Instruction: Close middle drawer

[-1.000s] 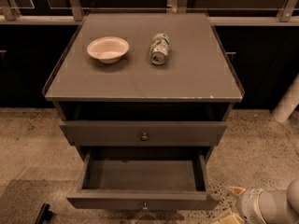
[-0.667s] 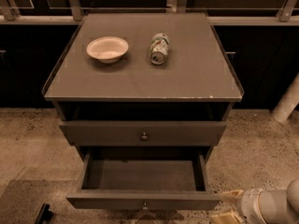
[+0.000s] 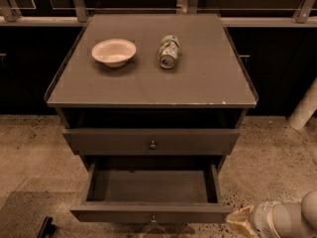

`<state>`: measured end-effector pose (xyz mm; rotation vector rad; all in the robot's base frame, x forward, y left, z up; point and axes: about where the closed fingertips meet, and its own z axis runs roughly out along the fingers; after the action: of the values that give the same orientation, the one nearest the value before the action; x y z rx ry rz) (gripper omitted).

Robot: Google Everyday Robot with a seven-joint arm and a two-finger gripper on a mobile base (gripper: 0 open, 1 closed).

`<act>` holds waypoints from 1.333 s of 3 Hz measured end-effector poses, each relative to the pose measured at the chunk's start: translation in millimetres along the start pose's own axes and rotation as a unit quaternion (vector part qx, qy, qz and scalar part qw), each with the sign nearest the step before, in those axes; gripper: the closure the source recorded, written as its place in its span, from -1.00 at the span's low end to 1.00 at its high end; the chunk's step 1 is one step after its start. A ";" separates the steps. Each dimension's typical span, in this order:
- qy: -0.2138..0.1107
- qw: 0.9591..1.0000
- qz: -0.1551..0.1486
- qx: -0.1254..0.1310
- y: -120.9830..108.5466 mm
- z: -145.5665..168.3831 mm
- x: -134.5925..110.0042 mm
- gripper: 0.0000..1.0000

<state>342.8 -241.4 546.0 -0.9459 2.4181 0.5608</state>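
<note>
— Where does the middle drawer [image 3: 148,186] stand?
— Pulled far out toward the near side of the grey-brown cabinet [image 3: 148,81]. Its inside is bare and its slim front face sits at the near edge of the view, with a small round knob [image 3: 153,217] at its centre.
— And the gripper [image 3: 241,223]?
— At the near right, just beside the right end of that drawer's face. Only its tan tip shows, on a white arm [image 3: 285,219] that comes in from the right edge. Whether it touches the face, I cannot tell, but it is closing.
— What is above the open drawer?
— The upper drawer [image 3: 99,142], with its own knob [image 3: 152,145]. Its face sits a little forward of the dark recess under the top.
— What lies on the top?
— A shallow white bowl [image 3: 114,51] to the far left, and a drink can [image 3: 169,51] lying on its side near it to the right, its end facing near. The two are apart.
— And the room?
— A speckled stone floor [image 3: 34,148] all round, a dark wall with metal rails [image 3: 79,4] at the far side, a white post [image 3: 304,108] leaning at the right, and a small dark object [image 3: 46,227] at the near left corner.
</note>
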 end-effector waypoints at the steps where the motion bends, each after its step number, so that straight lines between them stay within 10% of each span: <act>1: 0.012 0.999 0.043 -0.003 -24.9 37.0 26.0 1.00; 3: 0.007 0.993 0.113 -0.028 -59.9 111.0 69.9 1.00; 4: -0.042 0.992 0.102 -0.060 -68.0 131.6 55.1 1.00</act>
<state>392.7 -246.1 396.1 -0.7105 2.4430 0.8100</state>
